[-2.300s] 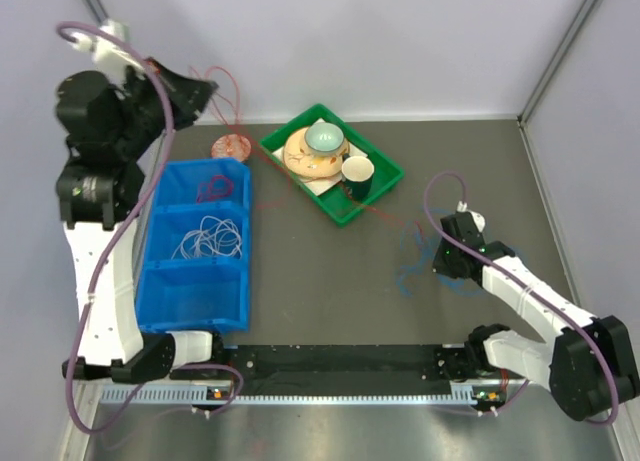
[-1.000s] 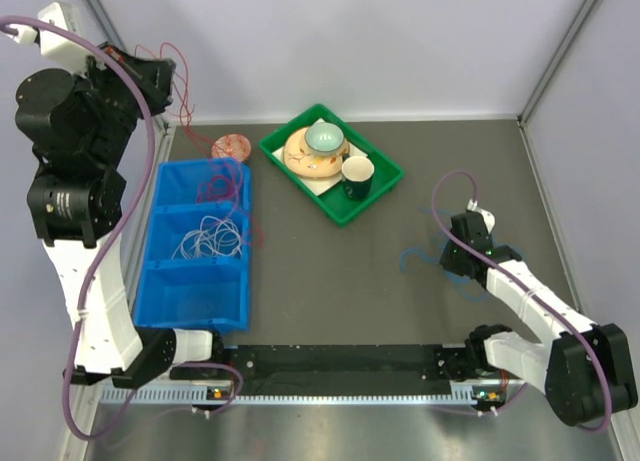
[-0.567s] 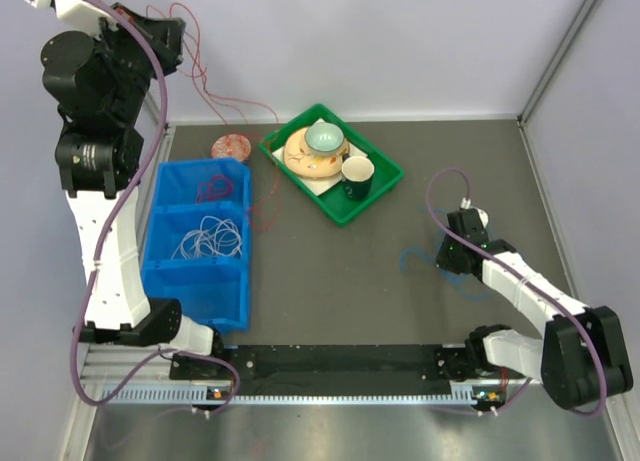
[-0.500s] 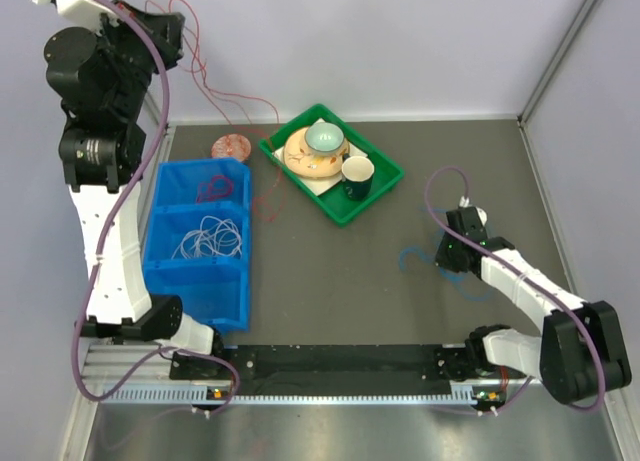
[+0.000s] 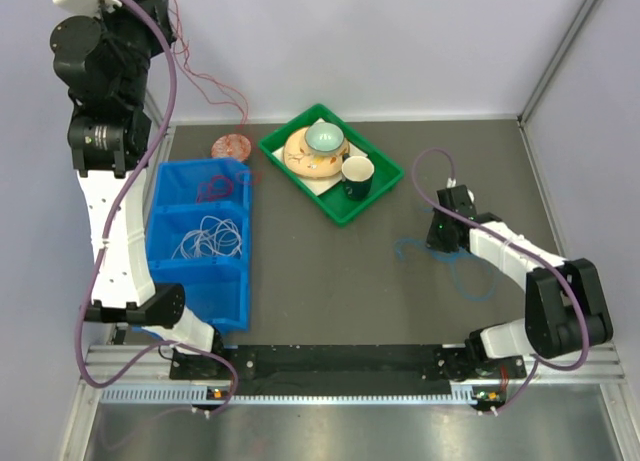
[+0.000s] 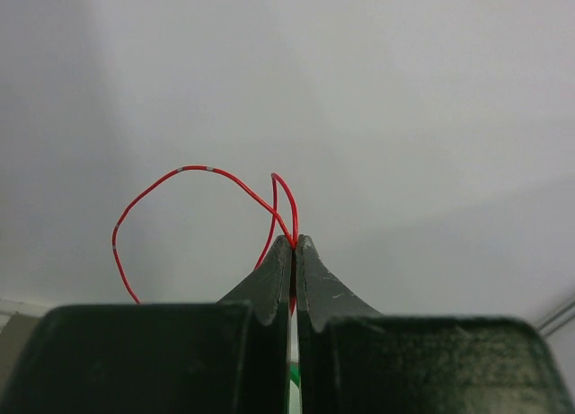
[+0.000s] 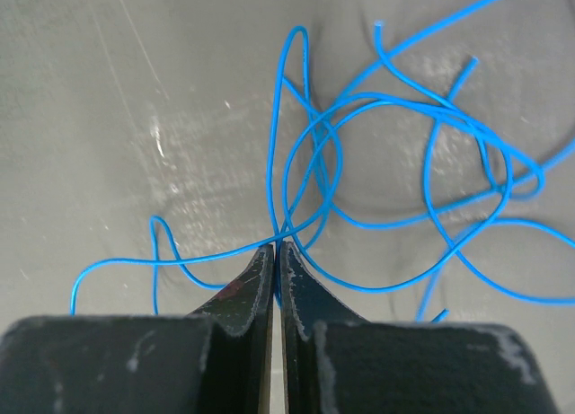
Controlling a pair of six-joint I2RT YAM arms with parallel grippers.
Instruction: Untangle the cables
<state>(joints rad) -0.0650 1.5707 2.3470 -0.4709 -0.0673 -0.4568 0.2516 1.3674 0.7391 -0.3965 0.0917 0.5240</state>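
The fingers of our left gripper (image 6: 295, 241) are pressed tight together, and they pinch the red cable (image 6: 184, 169) right at their tips. From the pinch, the red cable makes two thin loops in the air in front of a plain gray wall (image 6: 404, 91). Seen from above, this arm reaches high up at the far left corner. The red cable hangs from it in a long thin line that drops toward the far end of the blue bin (image 5: 150, 281). We cannot tell just where its end lies. The fingers of our right gripper (image 7: 277, 248) are pressed tight together too, low over the table (image 7: 108, 118). They pinch one strand of the blue cable (image 7: 316, 136) at their tips. The rest of the blue cable lies on the table just past the fingers in a loose mess of loops that cross each other. Seen from above, this mess sits on the right side of the table, well apart from the green tray (image 5: 375, 198). The white cable (image 5: 207, 239) lies curled up in the middle part of the blue bin, and a dark red coil (image 5: 213, 188) lies in the far part. The green tray holds a plate (image 5: 300, 159), a bowl (image 5: 323, 136) and a cup (image 5: 357, 173). A small round pink thing (image 5: 231, 144) sits on the table just past the bin's far end.
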